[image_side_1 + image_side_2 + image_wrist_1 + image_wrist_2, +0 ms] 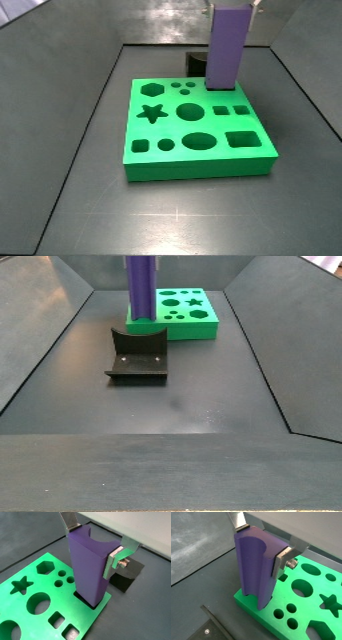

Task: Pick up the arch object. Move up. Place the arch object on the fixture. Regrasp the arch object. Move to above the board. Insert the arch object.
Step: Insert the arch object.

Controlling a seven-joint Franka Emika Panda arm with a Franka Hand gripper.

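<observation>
The purple arch object (90, 564) stands upright with my gripper (93, 544) shut on its upper end, one silver finger (114, 560) flat against each side. Its arch groove (252, 567) runs down one face. Its lower end sits in a dark cut-out at a corner of the green board (40, 594), the corner nearest the fixture. Both side views show the arch object (227, 45) as a tall post at the board's (194, 130) edge. The black fixture (138, 356) stands on the floor beside the board (191, 314), with nothing on it.
Star, hexagon, round, square and oval cut-outs cover the board's top. Grey sloping walls (47, 346) enclose the dark floor (187, 406). The fixture (125, 579) stands close behind the held piece, and its base plate (214, 624) lies beside the board's corner.
</observation>
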